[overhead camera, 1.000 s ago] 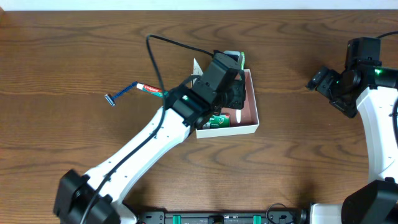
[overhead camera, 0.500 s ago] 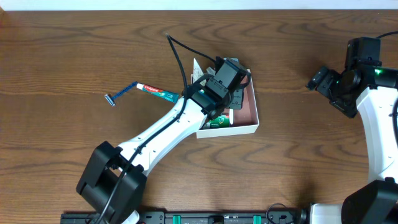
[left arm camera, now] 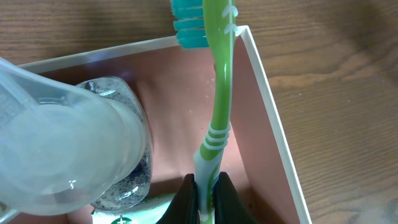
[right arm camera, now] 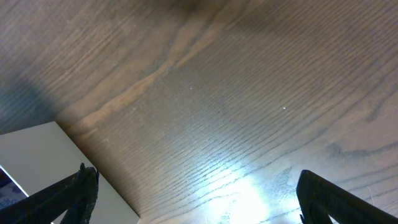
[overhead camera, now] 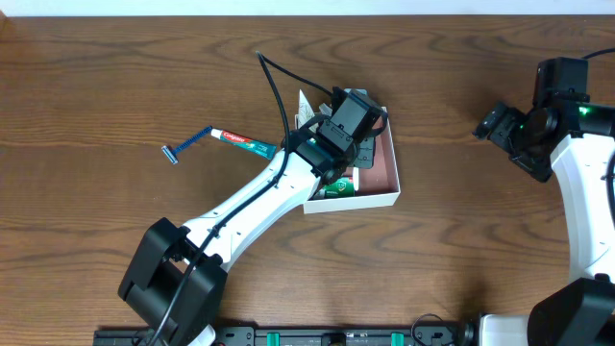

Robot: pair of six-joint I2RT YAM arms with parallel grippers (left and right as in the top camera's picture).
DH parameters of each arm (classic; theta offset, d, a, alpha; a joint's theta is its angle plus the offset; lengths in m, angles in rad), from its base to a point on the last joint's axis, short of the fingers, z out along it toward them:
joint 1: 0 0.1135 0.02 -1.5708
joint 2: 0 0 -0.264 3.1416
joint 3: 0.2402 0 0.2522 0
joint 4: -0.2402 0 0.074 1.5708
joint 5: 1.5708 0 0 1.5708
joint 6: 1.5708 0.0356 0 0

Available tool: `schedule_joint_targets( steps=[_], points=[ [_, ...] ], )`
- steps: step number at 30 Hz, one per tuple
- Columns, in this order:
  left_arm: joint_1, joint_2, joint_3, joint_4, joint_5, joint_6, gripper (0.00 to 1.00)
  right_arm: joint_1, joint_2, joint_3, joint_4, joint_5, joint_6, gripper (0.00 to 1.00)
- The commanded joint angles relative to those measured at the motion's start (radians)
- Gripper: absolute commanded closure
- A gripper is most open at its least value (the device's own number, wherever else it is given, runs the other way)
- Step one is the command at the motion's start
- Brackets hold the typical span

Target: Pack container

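The container [overhead camera: 385, 197] is a shallow white-walled box with a pink-brown floor, at the table's middle. My left gripper [left arm camera: 206, 198] is above it, shut on the handle of a green-and-white toothbrush [left arm camera: 219, 106]. The blue bristle head reaches over the far wall [left arm camera: 124, 48]. A clear plastic bottle [left arm camera: 68, 149] lies in the box on the left. A green soap carton [overhead camera: 338, 188] lies in the near corner. A toothpaste tube [overhead camera: 235, 140] and a blue razor [overhead camera: 185, 146] lie on the table left of the box. My right gripper [right arm camera: 196, 205] is open over bare wood at the far right.
The left arm [overhead camera: 240, 211] stretches diagonally from the near-left edge to the box and its cable arcs above it. The right arm [overhead camera: 577, 173] stands along the right edge. The table's back edge meets a white surface [right arm camera: 37, 155] in the overhead view.
Between one second and half a second ago my left arm reached further over the box and lowered toward it. Nothing has visibly moved since. The right arm is still.
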Motion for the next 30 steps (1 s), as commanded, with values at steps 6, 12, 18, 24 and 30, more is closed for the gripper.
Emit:
schedule_joint_targets(
  steps=[6,12,18,24,30],
  points=[
    [0.0,0.015,-0.017,-0.002,-0.03,-0.009,0.94,-0.008,0.004,0.003,-0.002,0.001,-0.014,0.01],
    [0.0,0.017,-0.018,0.0,-0.03,-0.009,0.87,-0.008,0.004,0.003,-0.002,0.001,-0.014,0.01],
    [0.0,0.017,-0.018,0.003,-0.03,-0.009,0.86,-0.008,0.004,0.003,-0.002,0.001,-0.014,0.01],
    [0.0,0.017,-0.018,0.007,-0.03,-0.009,0.84,-0.008,0.004,0.003,-0.002,0.001,-0.014,0.01],
    [0.0,0.022,-0.018,0.006,-0.03,-0.009,0.84,-0.008,0.004,0.003,-0.002,0.001,-0.014,0.01]
  ],
)
